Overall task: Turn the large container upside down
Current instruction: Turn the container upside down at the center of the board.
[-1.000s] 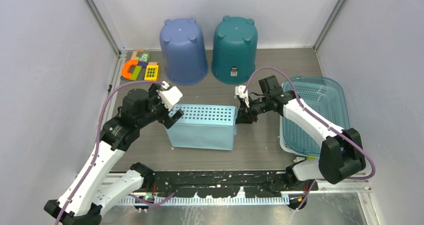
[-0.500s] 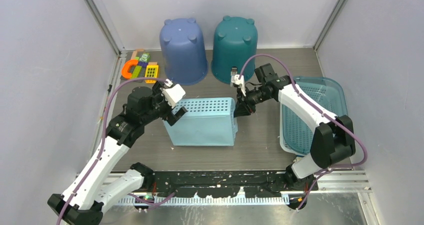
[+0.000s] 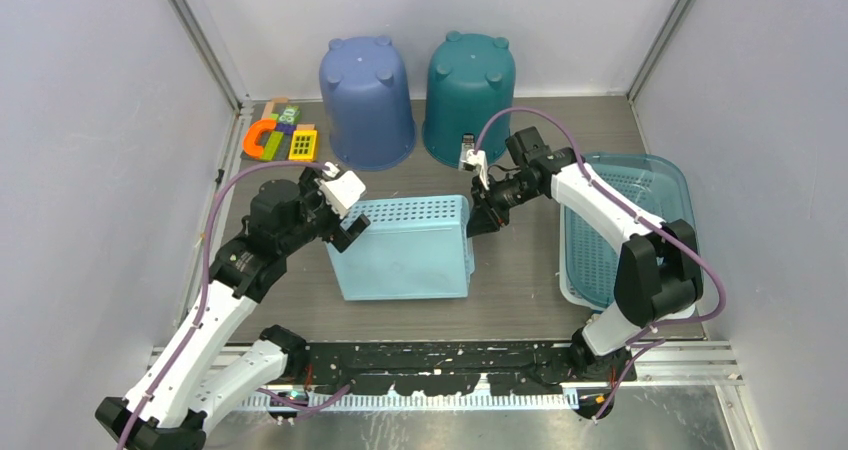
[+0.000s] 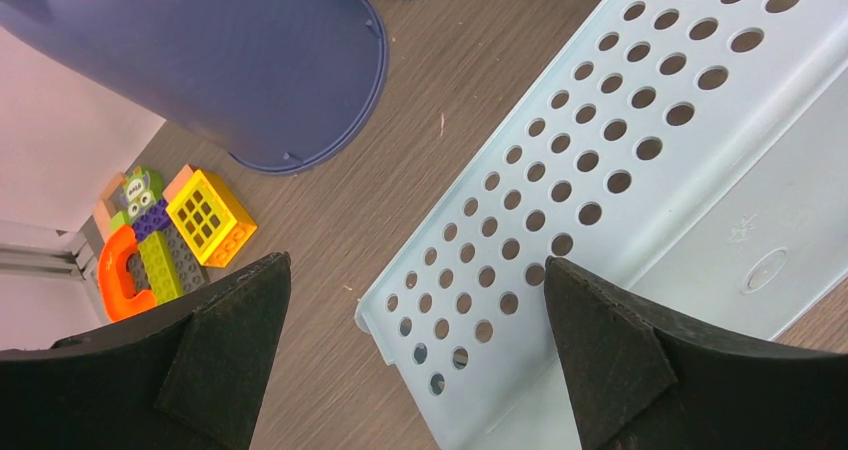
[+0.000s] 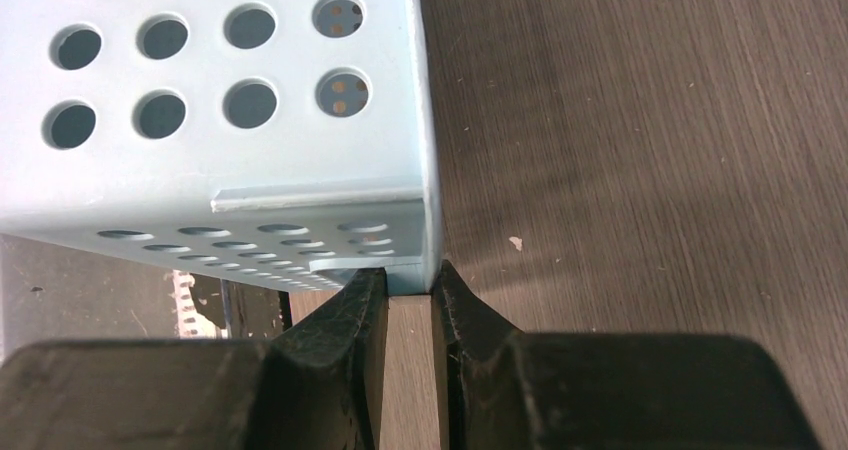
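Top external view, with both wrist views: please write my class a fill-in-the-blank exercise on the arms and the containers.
1. The right pincer is shut on an edge of the light blue container, while the left pincer is ___.
2. The purple bucket and the teal bucket both stand ___ down.
3. The toy blocks lie on the ___ side of the purple bucket.
Missing words: open; upside; left.

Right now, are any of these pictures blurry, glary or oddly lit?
Top view: even light, sharp throughout, faint shadows, walls splaying outward. Left wrist view: crate holes and blocks crisp, the left fingers dark and soft. Right wrist view: crate and table grain crisp, right fingers dim. No strong glare anywhere.
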